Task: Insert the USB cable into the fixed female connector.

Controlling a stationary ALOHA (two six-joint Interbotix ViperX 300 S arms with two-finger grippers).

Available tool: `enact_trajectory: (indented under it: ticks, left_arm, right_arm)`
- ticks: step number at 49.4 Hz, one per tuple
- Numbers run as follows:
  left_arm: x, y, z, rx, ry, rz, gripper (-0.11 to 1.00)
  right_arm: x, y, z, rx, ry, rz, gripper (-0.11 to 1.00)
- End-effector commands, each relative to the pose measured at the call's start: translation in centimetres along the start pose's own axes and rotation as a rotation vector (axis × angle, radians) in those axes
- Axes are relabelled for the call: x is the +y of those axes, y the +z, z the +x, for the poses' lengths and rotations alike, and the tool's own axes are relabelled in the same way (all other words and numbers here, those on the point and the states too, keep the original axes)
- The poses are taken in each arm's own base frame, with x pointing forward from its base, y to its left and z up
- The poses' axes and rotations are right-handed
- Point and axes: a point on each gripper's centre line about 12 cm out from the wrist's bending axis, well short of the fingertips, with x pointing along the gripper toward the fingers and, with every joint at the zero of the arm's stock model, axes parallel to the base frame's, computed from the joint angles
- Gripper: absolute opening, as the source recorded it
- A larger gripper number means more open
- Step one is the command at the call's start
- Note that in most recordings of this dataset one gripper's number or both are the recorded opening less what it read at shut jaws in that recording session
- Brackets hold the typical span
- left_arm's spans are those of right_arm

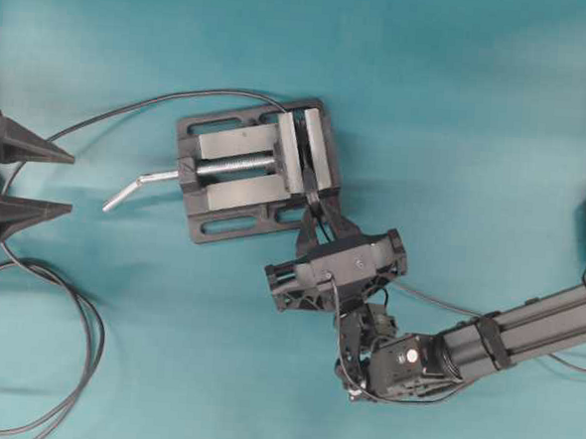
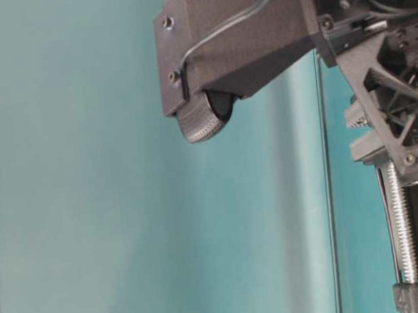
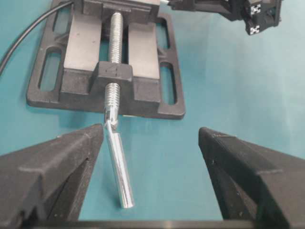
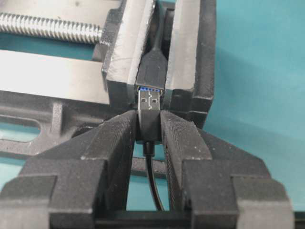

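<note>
While the right gripper (image 4: 150, 126) is clamping the USB cable (image 4: 149, 112) plug, its silvery tip is meeting the fixed female connector (image 4: 152, 71) in the vise (image 4: 190, 57) at 12 o'clock; any tilt risks jamming. Left gripper (image 3: 150, 157) is idling, fingers fully spread, holding nothing.

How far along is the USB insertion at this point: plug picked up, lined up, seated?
Done: the right gripper has the USB cable pinched by its plug, and the vise clamps the fixed female connector. In hand: the silvery tip sits lined up at the socket's blue mouth, most of the metal showing. Left: pushing it fully home and releasing. The left gripper is open, holding nothing, back near the vise's crank handle.
</note>
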Motion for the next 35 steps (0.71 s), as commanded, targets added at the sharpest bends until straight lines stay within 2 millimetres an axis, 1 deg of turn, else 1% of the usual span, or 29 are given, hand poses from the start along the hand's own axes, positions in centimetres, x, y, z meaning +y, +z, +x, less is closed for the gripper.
enact_trajectory:
  ticks: [1,35]
  left_arm:
    - [-0.05,0.43,0.13,-0.007,0.002,-0.006,0.96]
    - [-0.05,0.43,0.13,-0.007,0.002,-0.007,0.96]
  right_arm:
    - [0.26,1.09,-0.18,0.003,0.003,0.032,0.22]
    - [-0.07,1.21,0.62,0.015,-0.027,0.040,0.22]
